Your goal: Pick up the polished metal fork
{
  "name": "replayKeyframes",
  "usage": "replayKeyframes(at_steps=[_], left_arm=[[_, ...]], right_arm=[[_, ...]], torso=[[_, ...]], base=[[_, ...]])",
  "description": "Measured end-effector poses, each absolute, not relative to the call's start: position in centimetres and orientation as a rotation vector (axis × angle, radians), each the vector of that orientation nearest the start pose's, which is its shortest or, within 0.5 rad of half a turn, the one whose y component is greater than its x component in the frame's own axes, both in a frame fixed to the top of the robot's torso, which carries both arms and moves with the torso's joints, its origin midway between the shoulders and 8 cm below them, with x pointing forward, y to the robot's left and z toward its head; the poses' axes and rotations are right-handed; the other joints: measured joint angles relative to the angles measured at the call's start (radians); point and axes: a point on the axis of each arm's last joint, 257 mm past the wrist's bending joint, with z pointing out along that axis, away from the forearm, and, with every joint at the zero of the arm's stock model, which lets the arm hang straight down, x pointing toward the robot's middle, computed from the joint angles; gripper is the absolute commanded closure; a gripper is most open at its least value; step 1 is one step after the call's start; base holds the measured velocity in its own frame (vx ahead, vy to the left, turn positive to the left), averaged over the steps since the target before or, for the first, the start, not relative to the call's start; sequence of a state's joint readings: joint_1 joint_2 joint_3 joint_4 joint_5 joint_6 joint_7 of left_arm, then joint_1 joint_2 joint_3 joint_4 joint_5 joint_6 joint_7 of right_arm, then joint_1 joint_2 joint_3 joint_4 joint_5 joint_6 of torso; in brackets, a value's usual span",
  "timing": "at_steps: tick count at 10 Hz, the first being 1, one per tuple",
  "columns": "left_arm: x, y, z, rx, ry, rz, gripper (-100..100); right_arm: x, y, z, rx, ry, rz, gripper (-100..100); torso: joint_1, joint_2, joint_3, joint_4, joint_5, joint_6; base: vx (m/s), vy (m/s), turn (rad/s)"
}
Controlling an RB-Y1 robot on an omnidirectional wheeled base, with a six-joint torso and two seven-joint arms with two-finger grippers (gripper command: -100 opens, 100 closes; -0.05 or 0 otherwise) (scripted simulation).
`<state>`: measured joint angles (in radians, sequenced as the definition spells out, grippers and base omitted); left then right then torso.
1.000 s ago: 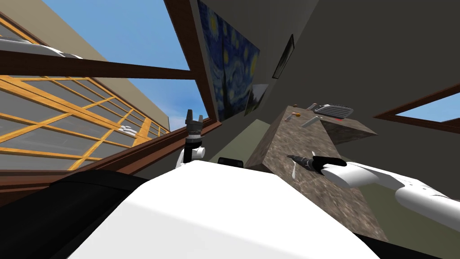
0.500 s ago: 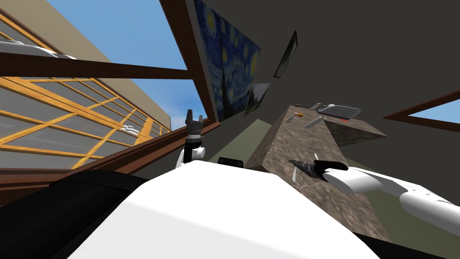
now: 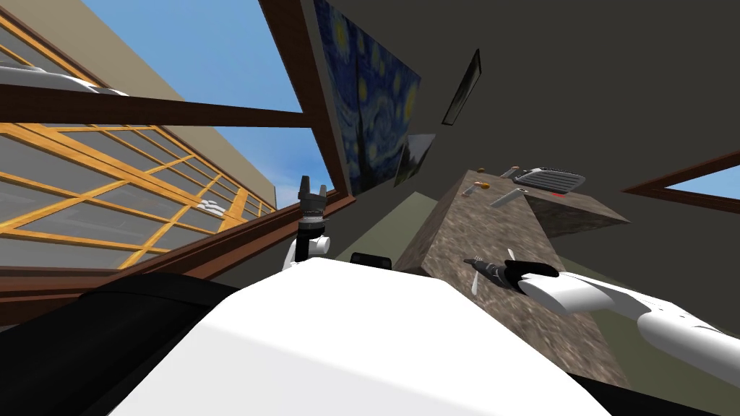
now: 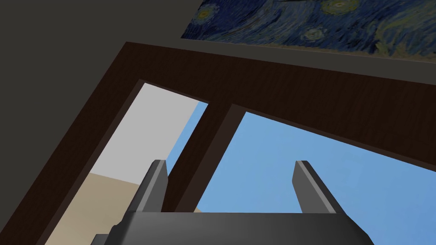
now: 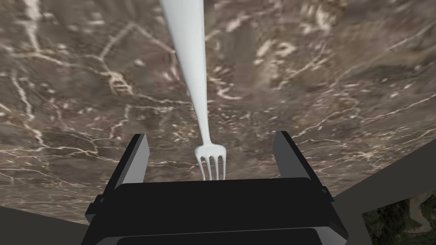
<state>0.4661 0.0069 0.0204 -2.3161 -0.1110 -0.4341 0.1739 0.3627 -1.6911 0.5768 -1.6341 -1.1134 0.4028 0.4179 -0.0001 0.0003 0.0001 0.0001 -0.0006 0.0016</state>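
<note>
Item 1. Left gripper [image 3: 312,189]: raised beside the window frame, well apart from the worktop. In its wrist view the left gripper [image 4: 230,162] stands wide, the two fingers [image 4: 156,183] fully spread. Holds nothing, touches nothing.

Item 2. Worktop [image 3: 498,224]: brown stone with pale veining, running away under and past the right gripper. The same veined surface [image 5: 340,64] lies below the right gripper's fingers.

Item 3. Fork [image 5: 193,64]: plain white-grey, lying flat on the worktop. It sits between the right gripper's fingers, centred, with a clear gap to each. The tines point toward the gripper's body; the handle runs straight out past the fingertips. In the head view the fork [image 3: 474,282] shows as a pale sliver just under the gripper.

Item 4. Right gripper [image 5: 210,135]: spread wide, straddling the tine end, grasping nothing. Right gripper [image 3: 471,261] is low over the worktop; contact with the stone cannot be told.

Item 5. Grey rack [image 3: 551,178]: on the worktop's far end, well beyond the right gripper.
</note>
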Motion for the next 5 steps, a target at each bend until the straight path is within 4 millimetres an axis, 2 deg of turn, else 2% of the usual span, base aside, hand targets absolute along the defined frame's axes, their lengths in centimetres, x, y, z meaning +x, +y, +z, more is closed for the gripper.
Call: replayKeyframes(at_steps=[2,3,5], left_arm=[[35.10,27.02,3.83,-0.652,0.635,-1.380,0],[35.10,27.02,3.83,-0.652,0.635,-1.380,0],[35.10,27.02,3.83,-0.652,0.635,-1.380,0]], right_arm=[[21.11,-62.05,-35.73,1.068,2.571,-0.209,-100],[21.10,-62.07,-35.77,1.068,2.571,-0.210,100],[21.06,-62.11,-35.76,1.067,2.572,-0.212,100]], torso=[[0.000,0.000,0.000,0.000,0.000,0.000],[-0.001,0.000,0.000,0.000,-0.001,0.000],[-0.001,0.000,0.000,0.000,-0.002,-0.001]], base=[[0.009,-0.003,0.019],[0.000,0.000,0.000],[0.000,0.000,0.000]])
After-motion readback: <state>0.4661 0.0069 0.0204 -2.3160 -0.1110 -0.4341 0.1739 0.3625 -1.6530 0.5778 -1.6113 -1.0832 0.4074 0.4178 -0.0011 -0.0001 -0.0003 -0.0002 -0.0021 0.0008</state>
